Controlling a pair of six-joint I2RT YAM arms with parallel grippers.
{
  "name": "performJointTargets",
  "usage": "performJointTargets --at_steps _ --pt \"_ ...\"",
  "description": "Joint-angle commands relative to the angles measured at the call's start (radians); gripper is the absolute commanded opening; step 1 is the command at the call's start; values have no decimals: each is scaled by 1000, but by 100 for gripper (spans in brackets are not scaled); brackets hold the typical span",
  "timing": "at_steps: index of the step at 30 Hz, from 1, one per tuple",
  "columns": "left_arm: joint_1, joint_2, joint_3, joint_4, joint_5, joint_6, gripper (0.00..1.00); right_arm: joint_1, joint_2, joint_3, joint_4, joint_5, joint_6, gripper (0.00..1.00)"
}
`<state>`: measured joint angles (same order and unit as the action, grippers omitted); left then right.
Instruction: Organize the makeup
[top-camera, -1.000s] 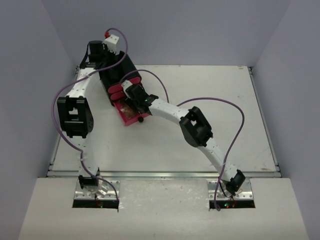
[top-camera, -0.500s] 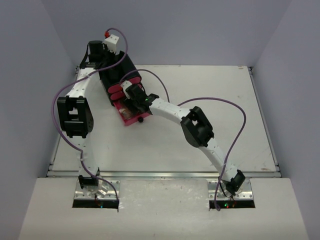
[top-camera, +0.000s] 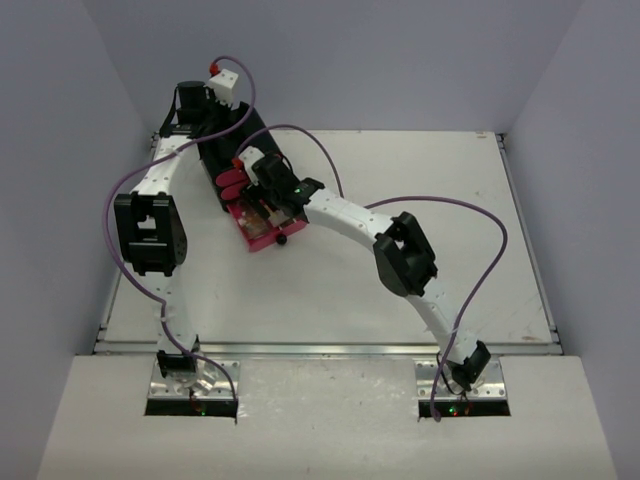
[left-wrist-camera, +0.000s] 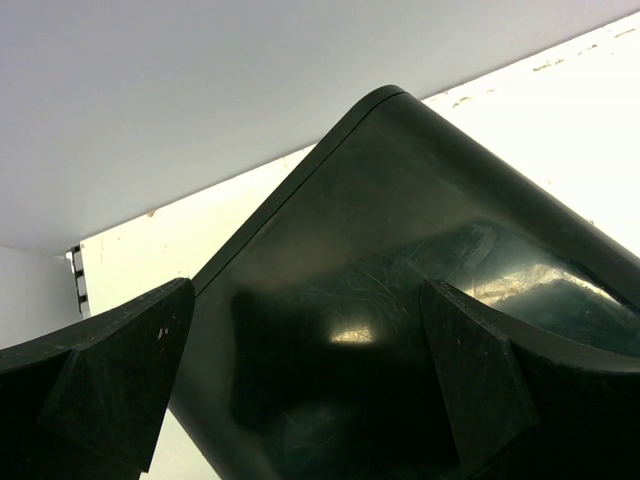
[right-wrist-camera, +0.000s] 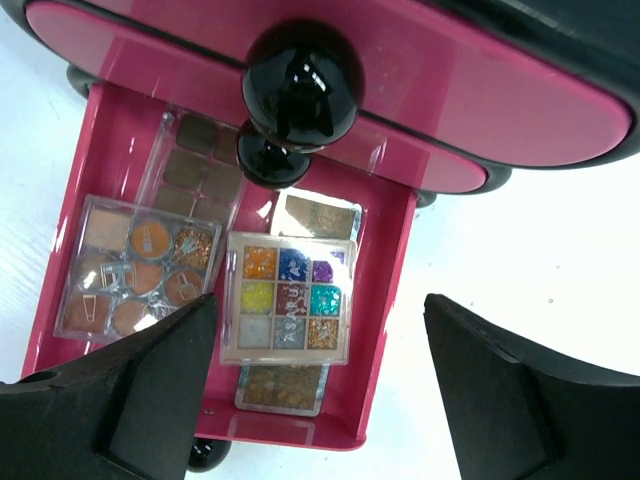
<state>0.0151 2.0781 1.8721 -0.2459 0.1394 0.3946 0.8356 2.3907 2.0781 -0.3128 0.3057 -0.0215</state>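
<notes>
A multicolour palette (right-wrist-camera: 290, 298) with nine glittery square pans in a beige frame lies flat at the centre of the frame, in the open pink drawer (right-wrist-camera: 393, 300). It rests on a longer gold-brown palette (right-wrist-camera: 283, 386) whose ends show above and below it. At centre left lies a clear-lidded palette of round tan and orange pans (right-wrist-camera: 135, 265), overlapping a brown-swatch palette (right-wrist-camera: 195, 160) at upper left.

Multicolour palette (right-wrist-camera: 290, 298) in pink drawer (right-wrist-camera: 389, 300)

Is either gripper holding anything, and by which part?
Nothing is held. The right gripper hangs open above the multicolour palette in the drawer; the left gripper is open over the black chest.
</notes>
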Motion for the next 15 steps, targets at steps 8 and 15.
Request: performJointTargets --at_steps 8,15 --pt "6 34 5 -105 -10 19 97 9 -304 -300 80 -138 189 57" --pt "6 52 18 -104 0 9 97 22 -411 -647 198 -103 364 57"
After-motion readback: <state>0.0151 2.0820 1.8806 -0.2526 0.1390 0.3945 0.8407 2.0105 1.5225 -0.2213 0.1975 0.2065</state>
